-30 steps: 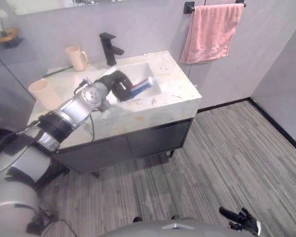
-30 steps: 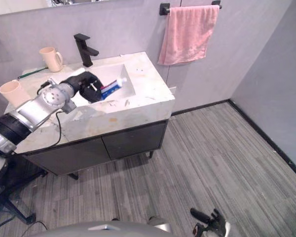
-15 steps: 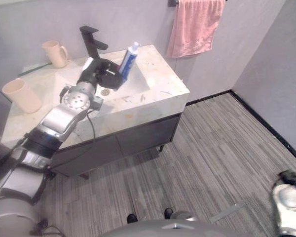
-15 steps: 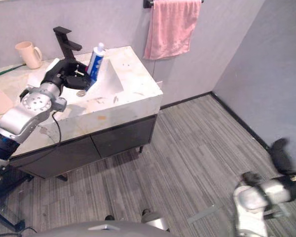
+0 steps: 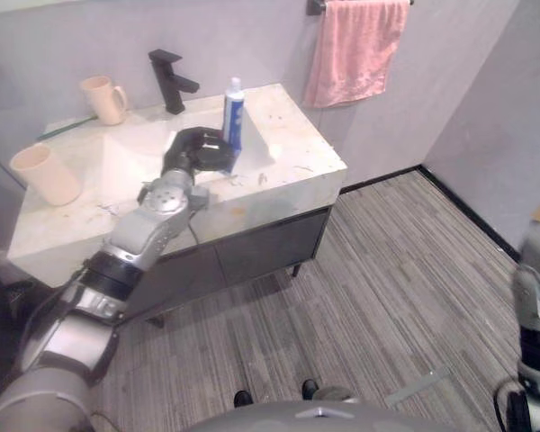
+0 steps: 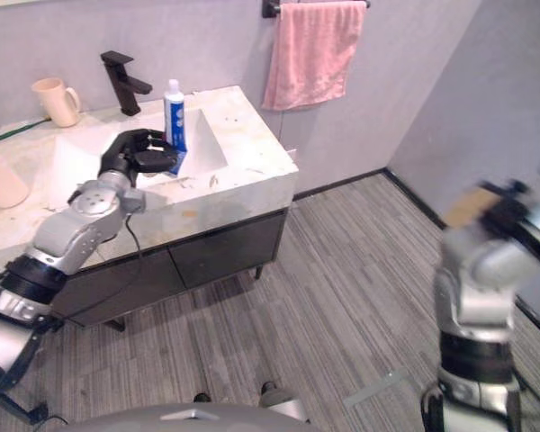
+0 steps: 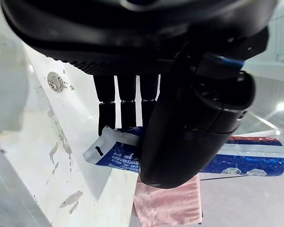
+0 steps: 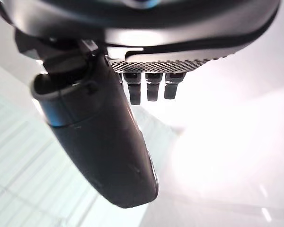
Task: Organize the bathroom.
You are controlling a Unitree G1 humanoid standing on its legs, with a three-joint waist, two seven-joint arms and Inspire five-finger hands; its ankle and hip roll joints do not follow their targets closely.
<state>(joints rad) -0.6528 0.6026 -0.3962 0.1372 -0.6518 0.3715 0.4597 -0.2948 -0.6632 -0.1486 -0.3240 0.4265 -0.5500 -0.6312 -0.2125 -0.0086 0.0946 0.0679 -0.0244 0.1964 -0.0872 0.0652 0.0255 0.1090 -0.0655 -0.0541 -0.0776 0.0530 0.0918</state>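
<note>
A grey-walled bathroom with striped grey plank flooring [image 5: 387,297] lies below me, and against the back wall stands a pale marble vanity top [image 5: 297,166] over a dark cabinet [image 5: 261,252], with a rectangular sunken basin [image 5: 135,162] set into it. A matte black tap [image 5: 169,79] rises at the back edge of the top. Near the back left corner sits a cream ceramic mug with a handle [image 5: 103,97], and at the left edge stands a peach-coloured handleless cup [image 5: 43,174]. A pink towel [image 5: 353,49] hangs from a dark rail on the wall past the right end of the top.

My left hand [image 5: 201,151] reaches over the basin's right side and holds the blue and white toothpaste tube with a white cap [image 5: 233,112] upright, cap up, its crimped lower end in the air over the basin's front part. In my left wrist view the thumb crosses the front of the tube and the fingers [image 7: 127,101] curl behind it, so the tube is pinched between them.

My right hand [image 8: 104,142] is raised off to my right, well apart from the vanity; its own wrist view shows the fingers [image 8: 149,87] relaxed and holding nothing, against bright wall.
</note>
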